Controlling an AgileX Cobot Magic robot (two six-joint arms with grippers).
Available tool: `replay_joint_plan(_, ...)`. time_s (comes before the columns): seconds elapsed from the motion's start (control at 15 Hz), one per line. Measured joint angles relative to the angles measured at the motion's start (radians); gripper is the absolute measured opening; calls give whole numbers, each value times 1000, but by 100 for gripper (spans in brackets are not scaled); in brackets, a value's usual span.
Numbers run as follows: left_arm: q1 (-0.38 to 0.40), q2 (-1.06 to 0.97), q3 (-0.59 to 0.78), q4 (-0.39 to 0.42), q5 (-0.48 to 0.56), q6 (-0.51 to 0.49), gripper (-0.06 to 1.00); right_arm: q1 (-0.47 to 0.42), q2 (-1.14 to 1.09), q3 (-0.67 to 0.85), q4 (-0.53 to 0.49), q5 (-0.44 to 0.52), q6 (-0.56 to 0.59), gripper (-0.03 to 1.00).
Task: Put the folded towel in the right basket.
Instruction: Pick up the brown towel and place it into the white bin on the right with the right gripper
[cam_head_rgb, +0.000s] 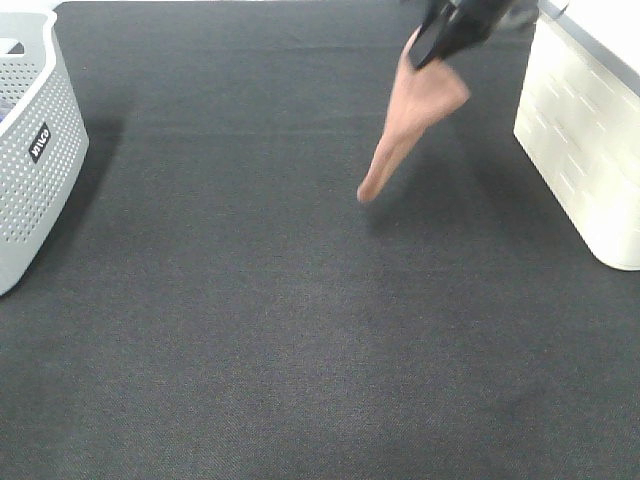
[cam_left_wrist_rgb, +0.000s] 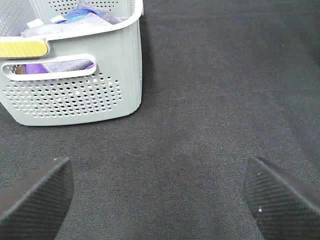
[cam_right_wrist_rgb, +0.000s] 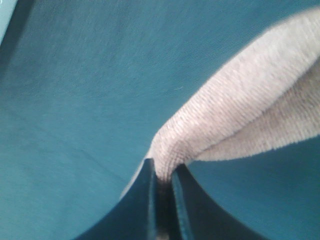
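Note:
The folded towel (cam_head_rgb: 410, 120) is pinkish-tan and hangs in a long drooping fold from my right gripper (cam_head_rgb: 432, 48) at the top of the exterior view, above the dark mat. Its lower tip is near the mat. In the right wrist view the gripper (cam_right_wrist_rgb: 163, 172) is shut on the towel (cam_right_wrist_rgb: 240, 115), pinching its edge between the fingers. The right basket (cam_head_rgb: 585, 130) is cream-white and stands at the right edge, to the right of the towel. My left gripper (cam_left_wrist_rgb: 157, 192) is open and empty, high over the mat.
A grey perforated basket (cam_head_rgb: 30, 150) stands at the left edge; the left wrist view shows this basket (cam_left_wrist_rgb: 75, 95) holding purple and blue cloths. A dark grey mat (cam_head_rgb: 260, 330) covers the whole work surface.

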Motion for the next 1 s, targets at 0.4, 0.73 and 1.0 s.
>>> replay_joint_plan(0.4, 0, 0, 0, 0, 0, 0, 88, -28, -212, 0, -269, 9, 127, 2)
replay_joint_plan(0.73, 0, 0, 0, 0, 0, 0, 88, -245, -276, 0, -278, 22, 161, 2)
replay_joint_plan(1.0, 0, 0, 0, 0, 0, 0, 88, -396, -270, 0, -244, 9, 163, 2)
